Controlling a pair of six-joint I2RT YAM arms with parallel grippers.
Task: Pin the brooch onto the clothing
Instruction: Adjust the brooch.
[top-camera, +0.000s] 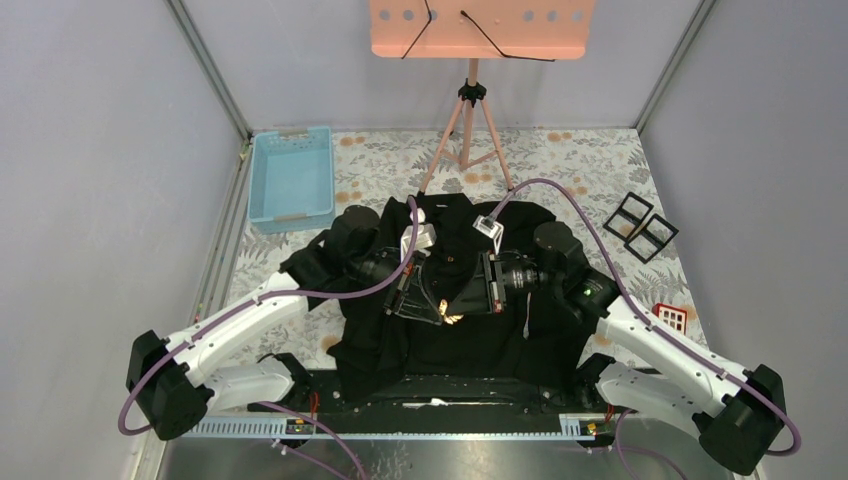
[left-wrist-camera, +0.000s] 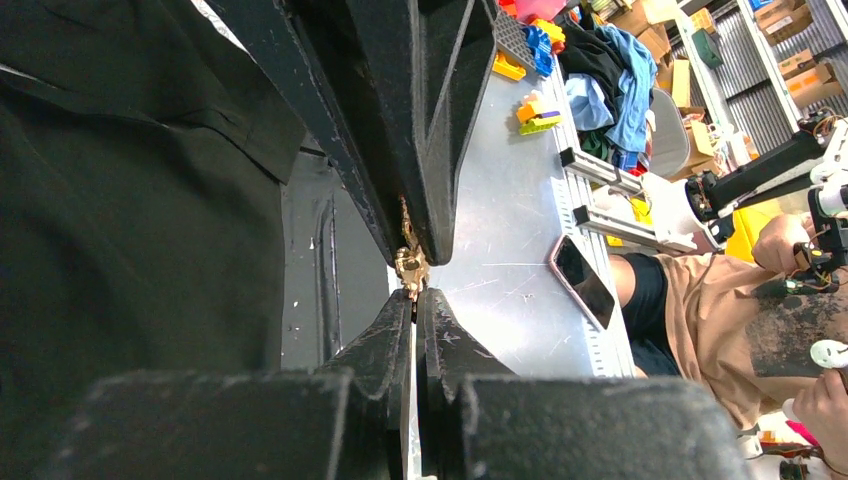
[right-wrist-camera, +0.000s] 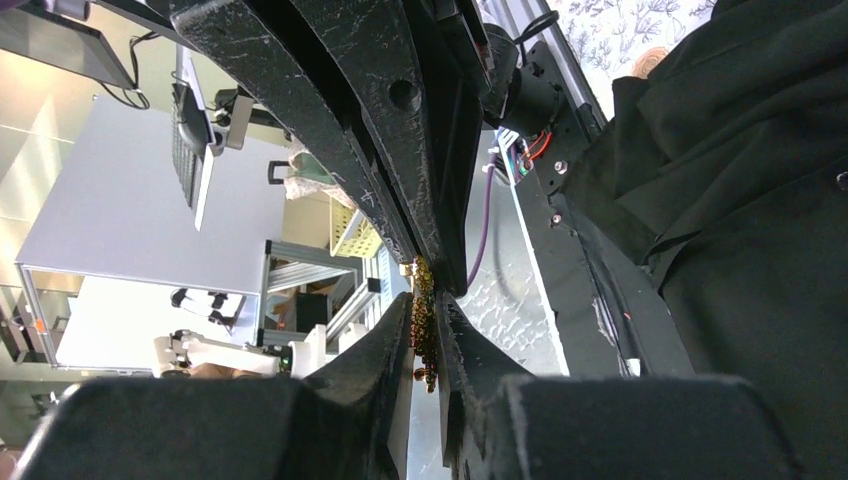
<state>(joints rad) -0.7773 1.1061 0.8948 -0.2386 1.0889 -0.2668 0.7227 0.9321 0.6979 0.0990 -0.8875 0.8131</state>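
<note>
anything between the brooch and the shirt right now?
Nothing visible. The brooch is pinched between the left gripper and right gripper, over the front of the shirt. Only the grippers' own fingers crowd it.

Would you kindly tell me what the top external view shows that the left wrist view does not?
Only the top external view shows the blue bin, the tripod stand and the whole black shirt with both arms over it. Only the left wrist view shows a phone on a metal bench, toy bricks and a person beyond. Both show shirt fabric and the left end effector gripping the gold brooch.
</note>
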